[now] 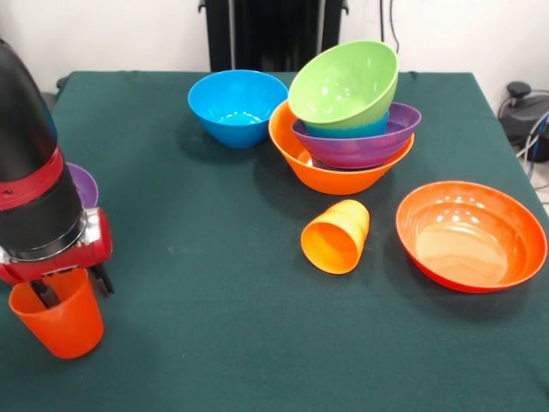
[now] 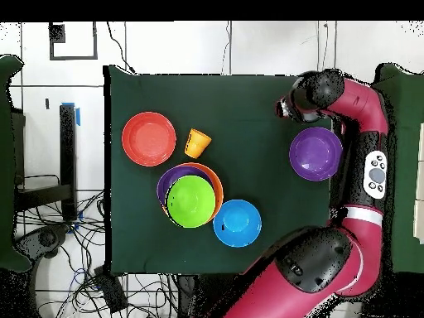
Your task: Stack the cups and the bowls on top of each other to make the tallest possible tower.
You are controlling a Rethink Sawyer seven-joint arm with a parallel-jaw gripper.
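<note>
Table [image 1: 214,257]: dark green cloth; white wall behind, cables at the sides.
Gripper [image 1: 47,290]: one finger inside the red cup [image 1: 58,322], jaws open (front view, left edge).
Tower [image 1: 347,129]: orange bowl base, purple, blue, tilted green bowl.
Yellow cup [image 1: 336,236]: on its side.

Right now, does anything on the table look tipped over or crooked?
Yes. The yellow-orange cup lies on its side, apart from the bowls. The green bowl atop the tower sits tilted, not level.
</note>
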